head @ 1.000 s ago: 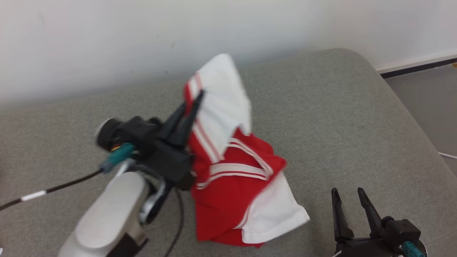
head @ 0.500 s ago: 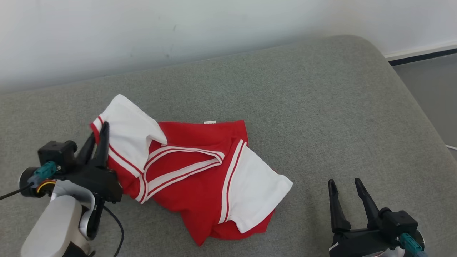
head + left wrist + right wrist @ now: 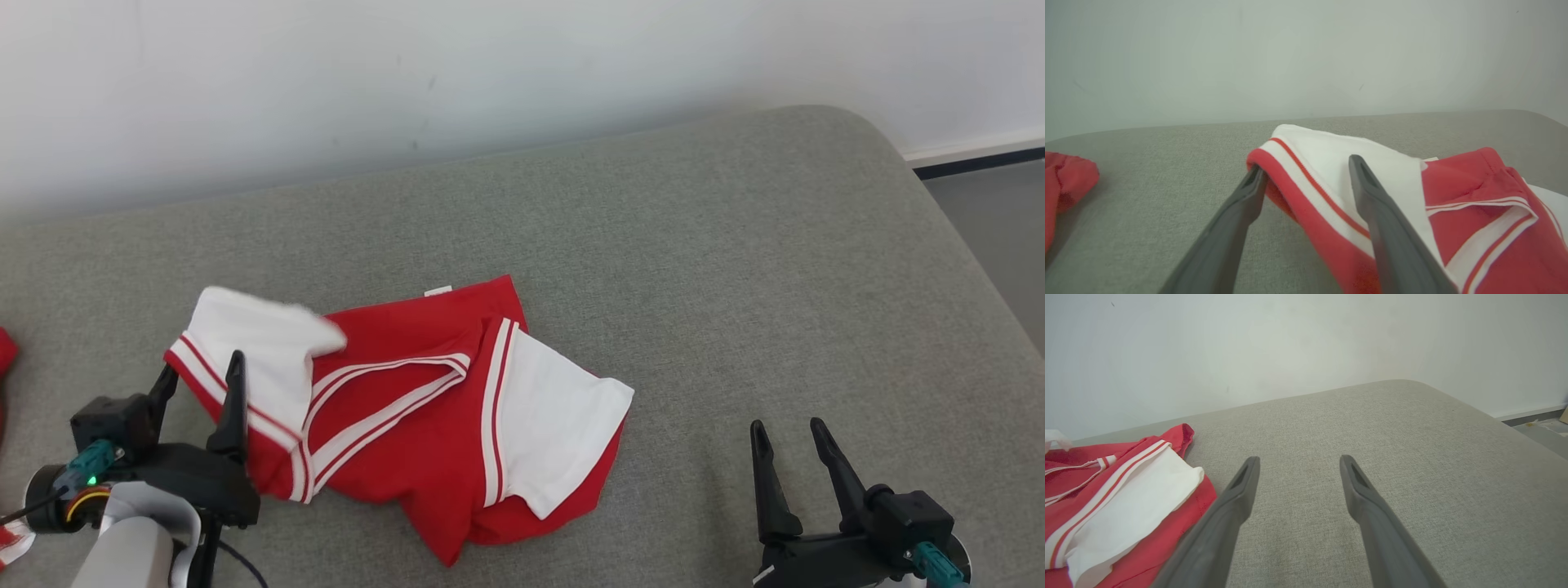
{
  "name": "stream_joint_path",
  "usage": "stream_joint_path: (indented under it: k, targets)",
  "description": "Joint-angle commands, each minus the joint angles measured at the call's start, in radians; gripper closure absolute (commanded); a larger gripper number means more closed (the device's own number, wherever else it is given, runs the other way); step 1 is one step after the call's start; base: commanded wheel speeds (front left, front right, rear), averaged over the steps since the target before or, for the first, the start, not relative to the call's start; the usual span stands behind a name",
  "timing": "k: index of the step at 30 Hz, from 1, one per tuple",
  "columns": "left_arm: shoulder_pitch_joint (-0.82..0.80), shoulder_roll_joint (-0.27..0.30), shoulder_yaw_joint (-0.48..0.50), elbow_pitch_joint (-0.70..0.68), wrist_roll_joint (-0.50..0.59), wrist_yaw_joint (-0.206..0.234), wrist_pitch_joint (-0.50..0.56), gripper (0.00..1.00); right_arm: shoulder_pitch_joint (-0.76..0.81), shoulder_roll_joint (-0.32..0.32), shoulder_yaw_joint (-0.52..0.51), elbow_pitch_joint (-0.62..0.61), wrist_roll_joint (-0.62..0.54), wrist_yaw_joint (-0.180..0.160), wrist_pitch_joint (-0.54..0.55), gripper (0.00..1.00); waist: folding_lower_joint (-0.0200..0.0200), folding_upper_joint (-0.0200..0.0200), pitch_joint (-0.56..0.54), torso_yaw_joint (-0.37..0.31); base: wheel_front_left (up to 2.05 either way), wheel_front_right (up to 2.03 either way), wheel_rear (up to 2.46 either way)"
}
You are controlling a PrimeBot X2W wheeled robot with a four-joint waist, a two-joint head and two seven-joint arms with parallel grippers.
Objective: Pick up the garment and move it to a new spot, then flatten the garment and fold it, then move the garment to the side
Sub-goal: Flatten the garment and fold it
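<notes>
The garment is bright red with white sleeves, and paired white stripes trim its neckline and shoulder seams. The sleeve between the left gripper's dark grey fingers is white, with a thin red line. The right gripper is black, its plug teal. Under both lies a grey woven cushion; beyond the fingertips, a pale wall. Left of the left gripper sits another red cloth.

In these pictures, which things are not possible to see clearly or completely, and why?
1. The red cloth at the left: cut off by the frame edge in the head and left wrist views; its kind is unclear.
2. The label on the garment: too small to read, head view.
3. The white sleeve: its tip is blurred, head view.
4. The garment's lower layers: hidden under its own folds.
</notes>
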Motion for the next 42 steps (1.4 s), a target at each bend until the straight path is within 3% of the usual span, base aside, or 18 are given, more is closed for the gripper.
stream_joint_path:
  k: [1, 4, 13, 19, 31, 42]
  targets:
    - [0.003, 0.003, 0.011, 0.006, 0.0, -0.003, -0.002, 0.0, 0.008, 0.0, 0.001, 0.0, -0.005, 0.003, -0.001, 0.0, 0.0, 0.0, -0.007, 0.012, 0.0, 0.0, 0.0]
    - [0.029, -0.019, -0.008, 0.068, -0.015, -0.007, -0.002, 0.0, 0.012, 0.0, 0.0, 0.002, -0.005, 0.003, -0.001, 0.0, 0.0, 0.0, -0.013, 0.02, 0.0, 0.0, 0.0]
    - [-0.012, -0.002, -0.089, 0.171, -0.089, -0.006, 0.005, 0.0, 0.02, 0.0, 0.007, 0.004, -0.006, 0.004, -0.001, 0.0, 0.0, 0.0, -0.023, 0.022, 0.0, 0.0, 0.0]
    - [0.01, 0.011, -0.094, 0.109, -0.067, -0.006, -0.002, 0.0, 0.033, 0.0, -0.004, 0.001, -0.004, 0.004, -0.001, 0.0, 0.0, 0.0, -0.028, 0.025, 0.0, 0.0, 0.0]
    - [0.222, -0.064, -0.168, -0.108, 0.022, 0.053, 0.003, 0.0, 0.041, 0.0, -0.011, 0.002, -0.001, 0.004, -0.001, 0.0, 0.0, 0.0, -0.033, 0.046, 0.0, 0.0, 0.0]
    - [0.252, -0.049, -0.181, -0.095, 0.025, 0.071, 0.007, 0.0, 0.027, 0.0, -0.011, 0.005, -0.01, 0.004, -0.001, 0.0, 0.0, 0.0, -0.022, 0.042, 0.0, 0.0, 0.0]
